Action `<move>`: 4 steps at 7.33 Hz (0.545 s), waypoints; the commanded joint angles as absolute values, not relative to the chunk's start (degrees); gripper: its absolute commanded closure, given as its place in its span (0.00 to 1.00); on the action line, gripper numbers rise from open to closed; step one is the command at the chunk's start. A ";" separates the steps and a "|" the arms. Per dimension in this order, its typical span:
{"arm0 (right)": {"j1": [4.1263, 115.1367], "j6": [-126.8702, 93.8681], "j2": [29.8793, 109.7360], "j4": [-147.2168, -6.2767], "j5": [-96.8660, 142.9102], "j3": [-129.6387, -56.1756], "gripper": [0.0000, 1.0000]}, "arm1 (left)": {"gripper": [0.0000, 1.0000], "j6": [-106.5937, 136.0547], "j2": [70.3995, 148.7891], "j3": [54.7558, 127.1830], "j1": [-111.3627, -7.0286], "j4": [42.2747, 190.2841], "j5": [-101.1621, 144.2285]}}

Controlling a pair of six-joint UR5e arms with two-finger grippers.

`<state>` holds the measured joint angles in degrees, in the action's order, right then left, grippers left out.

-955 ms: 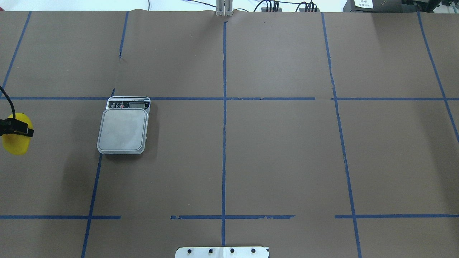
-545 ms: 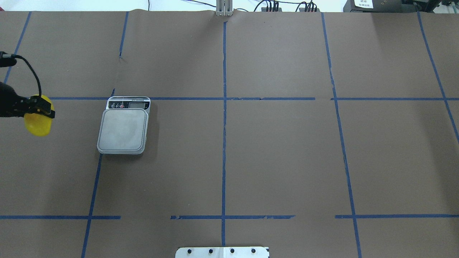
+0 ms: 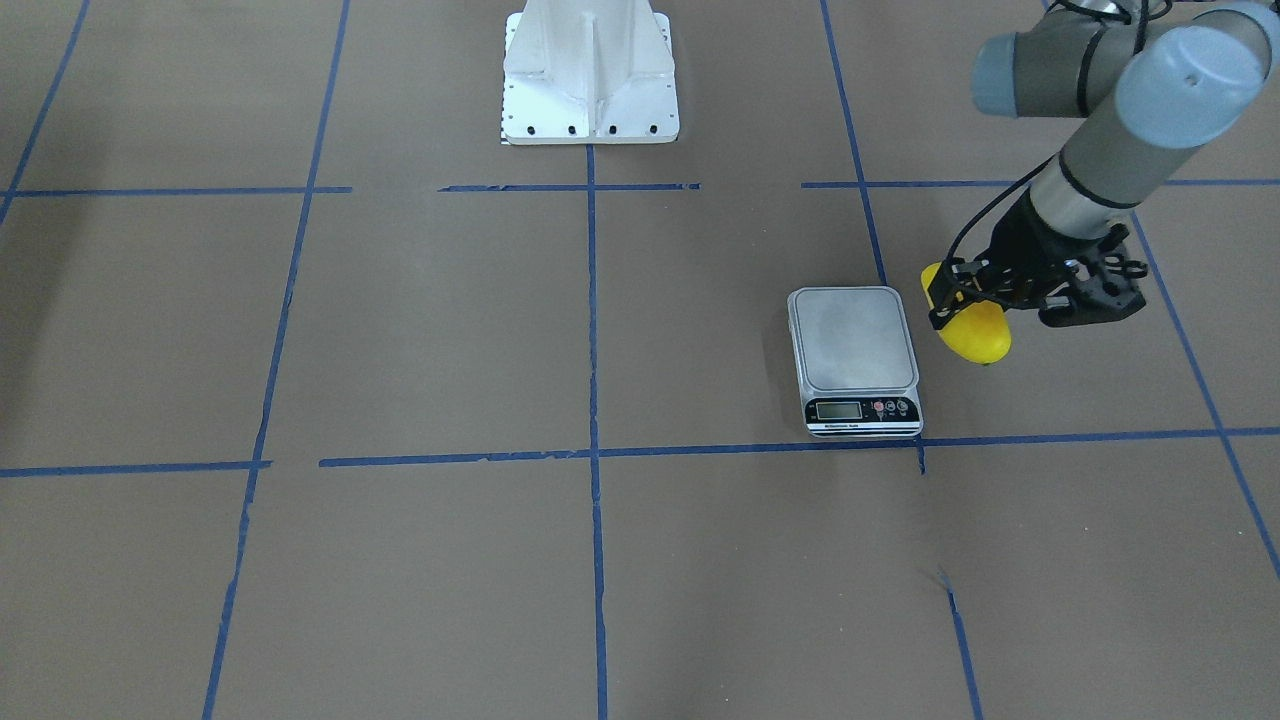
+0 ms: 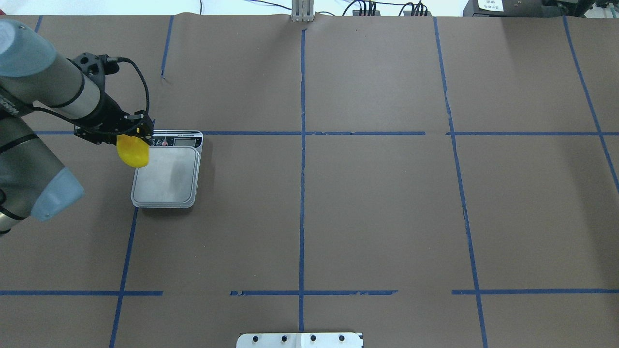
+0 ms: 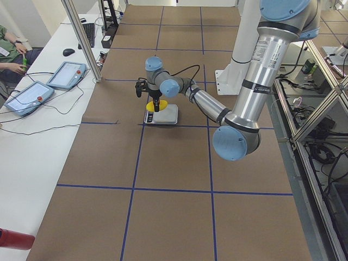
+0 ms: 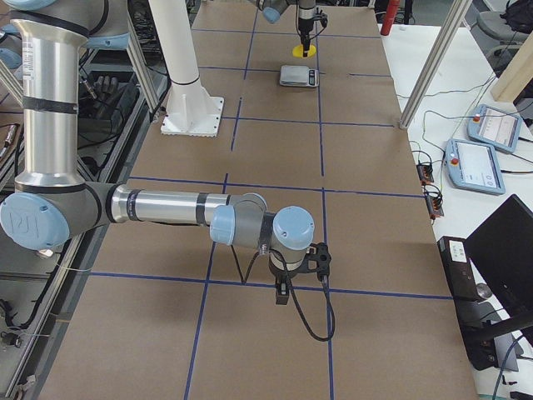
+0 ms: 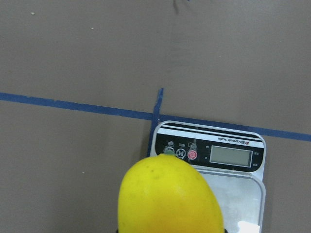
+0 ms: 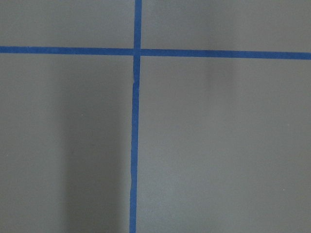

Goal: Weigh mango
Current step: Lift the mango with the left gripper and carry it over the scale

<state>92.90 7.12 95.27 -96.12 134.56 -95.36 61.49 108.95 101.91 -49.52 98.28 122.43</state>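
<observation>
Matte brown tabletop [image 4: 367,203]; left tool [image 3: 962,296] clasps smooth oval mango [image 3: 978,335] by square scale [image 3: 855,340]; right tool empty, whether open or shut unclear.

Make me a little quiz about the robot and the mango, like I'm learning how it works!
1. True or false: the mango is lying on the scale.
2. What is the left gripper doing? A. holding the mango. B. pressing the scale's buttons. C. resting open on the table.
3. Fill the gap: the scale's display is at the end ____ from the robot's base.

Key
1. False: it hangs in the air by the scale's edge.
2. A.
3. Farthest.
</observation>
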 commanded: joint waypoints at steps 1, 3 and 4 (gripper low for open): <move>92.90 7.12 95.27 -96.15 134.56 -95.36 0.00 | 1.00 64.41 109.86 99.06 -45.63 100.98 121.20; 92.90 7.12 95.27 -96.15 134.56 -95.36 0.00 | 1.00 65.13 109.77 97.83 -44.04 102.48 119.63; 92.90 7.12 95.27 -96.07 134.56 -95.36 0.00 | 1.00 65.04 109.43 97.56 -44.03 103.70 119.62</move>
<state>92.90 7.12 95.27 -96.11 134.56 -95.36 64.93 109.64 98.22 -44.43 102.40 120.03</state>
